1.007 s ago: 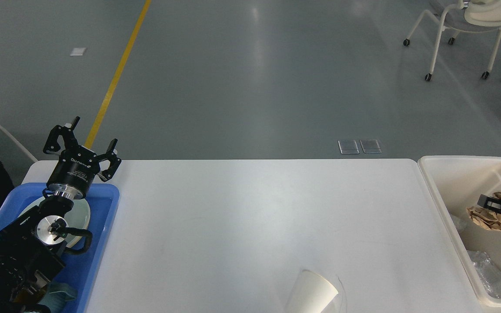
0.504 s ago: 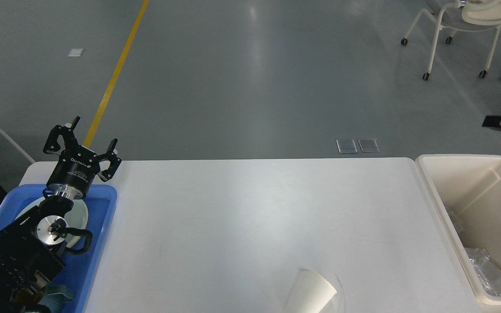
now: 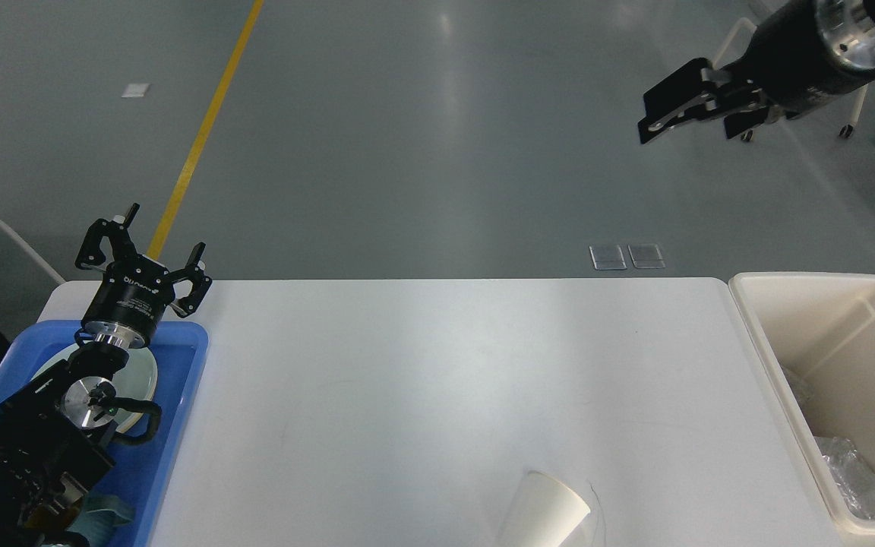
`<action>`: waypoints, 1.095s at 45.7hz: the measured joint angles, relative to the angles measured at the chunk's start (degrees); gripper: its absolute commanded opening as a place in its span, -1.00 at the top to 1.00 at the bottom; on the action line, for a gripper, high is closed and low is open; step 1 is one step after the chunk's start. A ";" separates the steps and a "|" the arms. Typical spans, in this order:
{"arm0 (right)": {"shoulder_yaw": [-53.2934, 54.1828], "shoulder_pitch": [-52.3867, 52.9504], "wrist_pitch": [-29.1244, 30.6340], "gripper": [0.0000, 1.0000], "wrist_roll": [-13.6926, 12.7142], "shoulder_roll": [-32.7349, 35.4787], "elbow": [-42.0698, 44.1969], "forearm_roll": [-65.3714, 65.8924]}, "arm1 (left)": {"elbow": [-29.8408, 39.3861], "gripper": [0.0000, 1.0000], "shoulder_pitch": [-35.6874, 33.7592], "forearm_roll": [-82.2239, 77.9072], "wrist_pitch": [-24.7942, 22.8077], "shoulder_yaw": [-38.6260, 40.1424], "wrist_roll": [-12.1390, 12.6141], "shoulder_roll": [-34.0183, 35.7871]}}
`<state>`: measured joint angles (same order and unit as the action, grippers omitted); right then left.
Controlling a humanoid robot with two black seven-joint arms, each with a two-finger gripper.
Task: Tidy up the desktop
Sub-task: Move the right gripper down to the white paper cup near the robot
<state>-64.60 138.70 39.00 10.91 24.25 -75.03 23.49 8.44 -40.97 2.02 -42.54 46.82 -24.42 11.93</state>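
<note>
At nine o'clock one blue plastic tray (image 3: 179, 395) with raised rim holds one round pale plate (image 3: 141, 372). Above it the left tool (image 3: 145, 254) hangs with its black fingers spread apart, empty. The counter (image 3: 437, 380), a single white matte slab with rounded corners, fills the centre. At six o'clock one white paper cup (image 3: 544, 513) lies tipped on it. At three o'clock stands one cream plastic bin (image 3: 810, 304). At one o'clock the right tool (image 3: 680, 114) is raised, fingers apart, holding nothing.

Blue tray (image 3: 179, 425), pale plate (image 3: 143, 374), paper cup (image 3: 545, 515), cream bin (image 3: 802, 357).
</note>
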 measured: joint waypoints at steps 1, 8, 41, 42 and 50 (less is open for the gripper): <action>0.86 1.25 0.05 -1.00 -0.05 -0.05 -2.49 0.01 | 0.00 -1.00 0.00 0.00 0.00 0.00 0.00 0.00; 4.36 5.26 0.93 -1.00 -0.27 -0.30 -11.93 -0.31 | 0.00 -1.00 0.00 0.00 0.00 -0.05 0.00 0.01; 3.60 -32.03 -22.58 -1.00 -0.15 -5.65 -20.08 -10.81 | -0.01 -1.00 -0.04 0.00 0.07 -0.06 -0.02 -0.07; 3.57 -33.39 -23.22 -1.00 -0.24 -6.06 -20.00 -10.39 | -0.01 -1.00 -0.06 0.00 0.06 -0.06 -0.02 -0.07; 2.89 -43.12 -27.77 -1.00 -1.77 -10.00 -17.75 -8.93 | -0.01 -1.00 -0.08 0.00 0.01 -0.06 -0.02 -0.07</action>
<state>-61.71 95.58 11.23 9.14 14.25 -92.78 14.56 8.43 -41.05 2.02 -42.53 46.76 -24.44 11.86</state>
